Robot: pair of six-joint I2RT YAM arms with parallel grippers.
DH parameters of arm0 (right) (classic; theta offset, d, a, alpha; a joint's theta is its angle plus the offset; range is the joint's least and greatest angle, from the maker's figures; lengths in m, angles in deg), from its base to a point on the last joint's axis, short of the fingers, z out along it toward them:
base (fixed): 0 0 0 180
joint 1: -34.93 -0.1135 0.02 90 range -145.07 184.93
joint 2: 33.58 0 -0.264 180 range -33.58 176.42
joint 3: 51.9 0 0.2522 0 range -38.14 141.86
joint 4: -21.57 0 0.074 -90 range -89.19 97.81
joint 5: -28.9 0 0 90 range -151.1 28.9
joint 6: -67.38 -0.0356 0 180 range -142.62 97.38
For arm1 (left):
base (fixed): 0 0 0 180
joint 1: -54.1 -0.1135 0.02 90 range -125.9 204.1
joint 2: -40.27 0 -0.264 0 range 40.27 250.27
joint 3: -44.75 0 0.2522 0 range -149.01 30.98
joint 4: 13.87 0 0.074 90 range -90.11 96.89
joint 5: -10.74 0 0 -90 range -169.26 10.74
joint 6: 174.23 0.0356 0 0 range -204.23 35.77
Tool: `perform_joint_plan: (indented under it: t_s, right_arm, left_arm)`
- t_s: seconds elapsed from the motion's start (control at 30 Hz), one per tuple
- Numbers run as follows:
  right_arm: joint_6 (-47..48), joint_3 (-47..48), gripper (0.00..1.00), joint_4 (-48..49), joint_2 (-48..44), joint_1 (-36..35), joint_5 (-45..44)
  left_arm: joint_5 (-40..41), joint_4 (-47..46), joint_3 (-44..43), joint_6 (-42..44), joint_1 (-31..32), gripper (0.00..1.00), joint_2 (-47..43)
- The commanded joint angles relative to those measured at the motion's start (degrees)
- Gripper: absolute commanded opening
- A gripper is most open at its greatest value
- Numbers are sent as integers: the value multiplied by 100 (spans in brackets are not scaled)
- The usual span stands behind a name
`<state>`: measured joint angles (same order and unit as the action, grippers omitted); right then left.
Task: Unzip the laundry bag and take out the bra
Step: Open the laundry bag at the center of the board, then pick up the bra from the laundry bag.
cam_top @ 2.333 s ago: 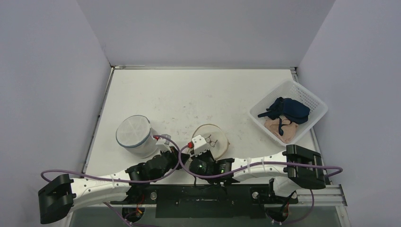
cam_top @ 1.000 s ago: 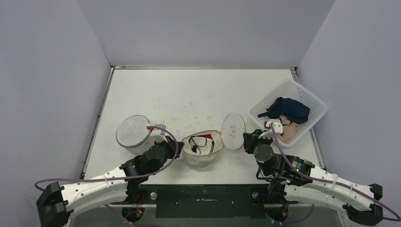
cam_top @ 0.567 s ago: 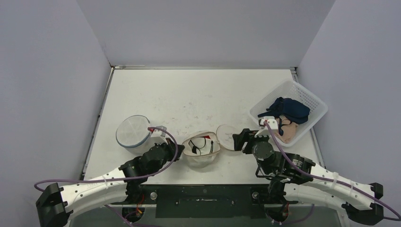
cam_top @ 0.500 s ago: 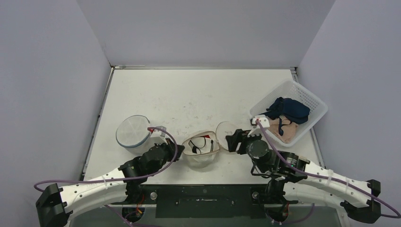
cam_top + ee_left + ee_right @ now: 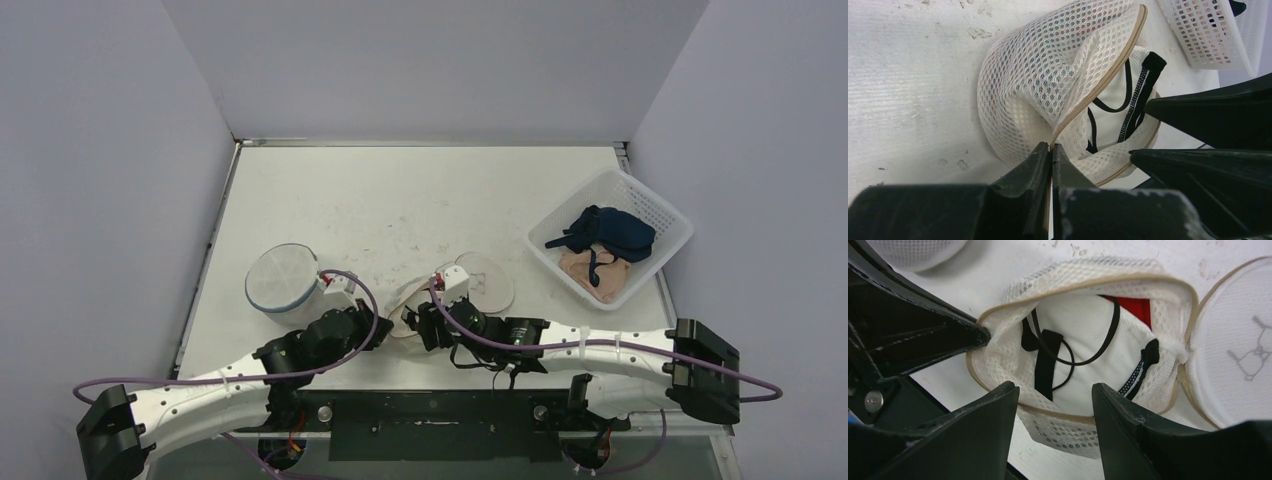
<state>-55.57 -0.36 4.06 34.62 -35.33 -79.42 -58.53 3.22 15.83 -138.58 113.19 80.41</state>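
The white mesh laundry bag lies open near the front edge, its round lid flipped to the right. A white bra with black straps sits inside the bag and also shows in the left wrist view. My left gripper is shut on the bag's tan rim at its near left side. My right gripper is open and empty, hovering just over the bag's mouth, one finger at each side of the near rim. In the top view my right gripper hides the bra.
A second zipped round mesh bag stands to the left. A white basket with dark blue and beige garments sits at the right edge. The left gripper's black fingers are close beside my right gripper.
My right arm swung left from beside the basket to over the bag's mouth. The lid was let go and lies flat to the right. My left gripper kept its hold on the rim.
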Motion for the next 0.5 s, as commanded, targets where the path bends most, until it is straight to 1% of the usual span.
perform_joint_plan:
  t_s: [0.0, 0.1, 0.17, 0.3, 0.37, 0.47]
  right_arm:
    - [29, -284, 57, 630, 171, -14, 331]
    - [8, -388, 57, 519, 439, -53, 439]
    - [47, -375, 58, 416, 448, -73, 439]
    - [196, -235, 61, 216, -31, -87, 97]
    - [336, -122, 65, 166, -362, -72, -144]
    - [601, 110, 68, 84, -608, 23, -356]
  left_arm:
    - [-258, -200, -102, -178, -30, 0, 88]
    - [-250, -254, -71, -186, -29, 0, 136]
    - [-226, -254, -95, -153, -34, 0, 172]
    - [-187, -254, -140, -80, -29, 0, 196]
    - [-163, -218, -172, -53, -29, 0, 192]
    - [-134, -177, -199, -3, -40, 0, 187]
